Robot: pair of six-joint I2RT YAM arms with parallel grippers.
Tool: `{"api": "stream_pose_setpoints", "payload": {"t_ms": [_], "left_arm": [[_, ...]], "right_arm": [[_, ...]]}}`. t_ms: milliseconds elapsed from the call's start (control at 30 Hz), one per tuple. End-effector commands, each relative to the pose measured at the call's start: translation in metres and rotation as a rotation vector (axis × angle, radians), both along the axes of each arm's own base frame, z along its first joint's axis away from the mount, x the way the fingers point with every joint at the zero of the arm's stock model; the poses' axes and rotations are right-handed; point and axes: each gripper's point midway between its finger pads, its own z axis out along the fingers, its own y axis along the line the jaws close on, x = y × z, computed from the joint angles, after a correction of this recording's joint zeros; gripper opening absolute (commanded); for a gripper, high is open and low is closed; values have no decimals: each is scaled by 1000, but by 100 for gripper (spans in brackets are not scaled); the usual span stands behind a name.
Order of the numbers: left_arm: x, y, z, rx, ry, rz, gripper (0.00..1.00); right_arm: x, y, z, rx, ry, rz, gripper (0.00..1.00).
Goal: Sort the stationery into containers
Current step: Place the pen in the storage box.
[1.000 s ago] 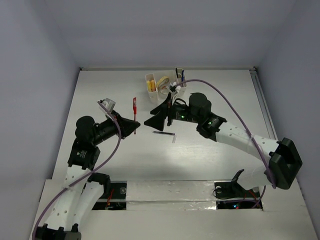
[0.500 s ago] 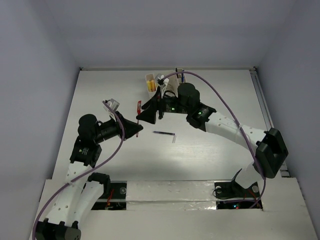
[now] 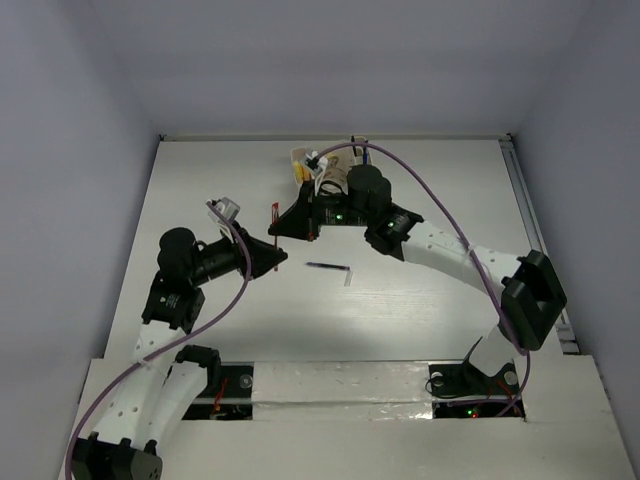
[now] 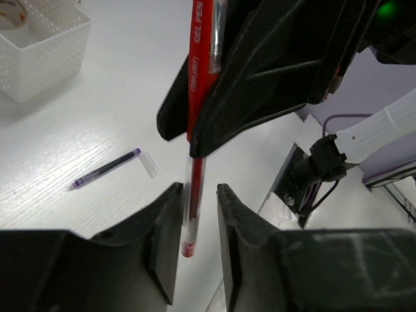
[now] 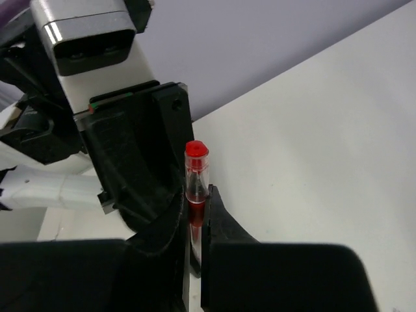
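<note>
A red gel pen [image 4: 201,78] hangs upright between both grippers above the table. My left gripper [image 4: 199,195] has its jaws close around the pen's lower end [image 4: 189,221]. My right gripper [image 5: 195,201] is shut on the same pen [image 5: 196,169] higher up, its red tip standing just above the fingertips. In the top view the two grippers meet at the pen [image 3: 273,212], left gripper [image 3: 281,257] below, right gripper [image 3: 277,229] above. The white organizer [image 3: 299,156] stands behind the right arm, mostly hidden; its perforated corner [image 4: 39,52] shows in the left wrist view.
A thin dark pen [image 3: 326,266] with a purple tip lies on the table beside its clear cap [image 3: 347,277], also seen as the dark pen [image 4: 104,170] and cap [image 4: 149,164] in the left wrist view. A tape roll [image 4: 13,13] sits in the organizer.
The right arm moved a short way left and its jaws closed on the red pen. The left gripper shifted slightly, still at the pen.
</note>
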Motion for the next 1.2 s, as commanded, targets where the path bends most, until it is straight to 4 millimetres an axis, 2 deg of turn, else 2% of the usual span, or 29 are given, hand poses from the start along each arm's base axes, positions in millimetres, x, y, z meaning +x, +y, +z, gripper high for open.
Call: {"api": "stream_pose_setpoints", "payload": {"t_ms": [0,33,67,133,200,233,267,300,367,467,633,667,733,767,800,933,1167], "left_arm": [[-1,-2,6,-14,-30,-13,25],[-1,-1,7,-11,-33,-7,36],[0,0,6,-10,-33,-1,54],[-1,0,7,-10,-39,2,67],[-1,2,8,-9,-48,22,83],[-1,3,7,-8,-48,23,99],[-1,3,8,-8,-53,28,99],[-2,3,10,-9,-60,29,99],[-2,4,8,-8,-59,36,99],[-2,5,9,-11,-63,50,99],[-4,7,11,-12,-76,57,99],[-4,7,12,-12,-78,57,99],[-4,7,12,-12,-79,60,99],[-4,7,12,-12,-79,62,99],[-4,7,13,-13,-84,62,99],[-5,8,14,-12,-91,66,99],[-5,9,14,-9,-92,75,99]], "right_arm": [[19,-2,34,67,-92,-98,0],[22,-4,35,68,-94,-121,0],[33,-11,37,68,-97,-158,0],[45,-21,41,75,-97,-213,0],[69,-42,47,77,-104,-306,0],[81,-51,49,75,-106,-354,0],[92,-62,51,71,-116,-408,0],[118,-85,50,58,-113,-516,0],[143,-110,50,39,-118,-631,0],[197,-171,37,-89,-161,-960,0],[246,-228,31,-189,-218,-1178,0],[253,-233,39,-186,-236,-1201,0],[270,-242,28,-244,-255,-1239,0],[274,-243,37,-253,-282,-1249,0],[285,-247,25,-288,-276,-1261,0],[303,-241,12,-345,-287,-1251,0],[312,-232,-22,-396,-242,-1209,0]]}}
